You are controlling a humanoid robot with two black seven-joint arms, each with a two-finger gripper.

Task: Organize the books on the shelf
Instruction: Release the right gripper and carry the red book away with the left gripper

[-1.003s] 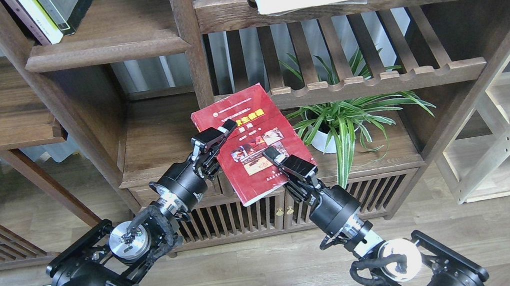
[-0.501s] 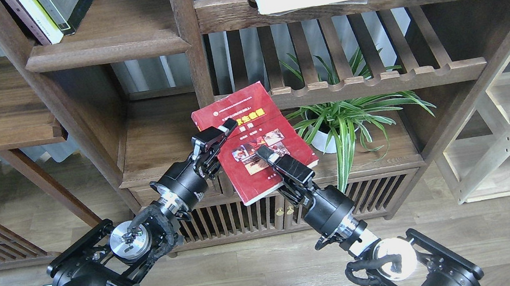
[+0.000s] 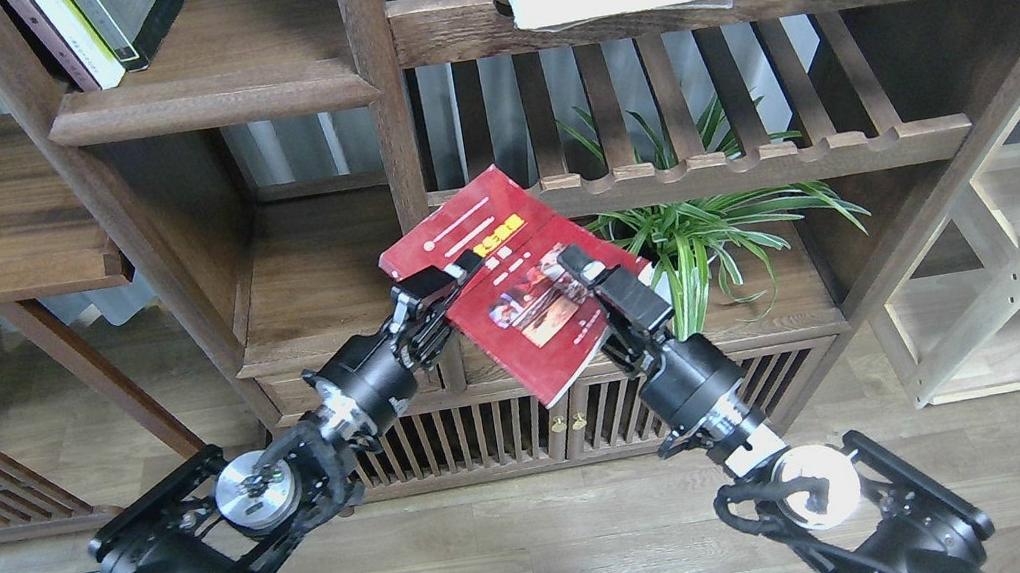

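book, the thin red one (image 3: 519, 280), just got tilted counterclockwise since a moment ago, held midair in front of the bookcase | left fingers (image 3: 444, 281) clamped on its left edge; right fingers (image 3: 597, 275) open around its right side | guessing it's being turned upright for the shelf (image 3: 209, 99)

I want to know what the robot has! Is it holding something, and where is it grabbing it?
Yes, the red book. The left gripper clamps its left edge, and the right gripper is open around its right edge, so it hangs tilted in the air between them.
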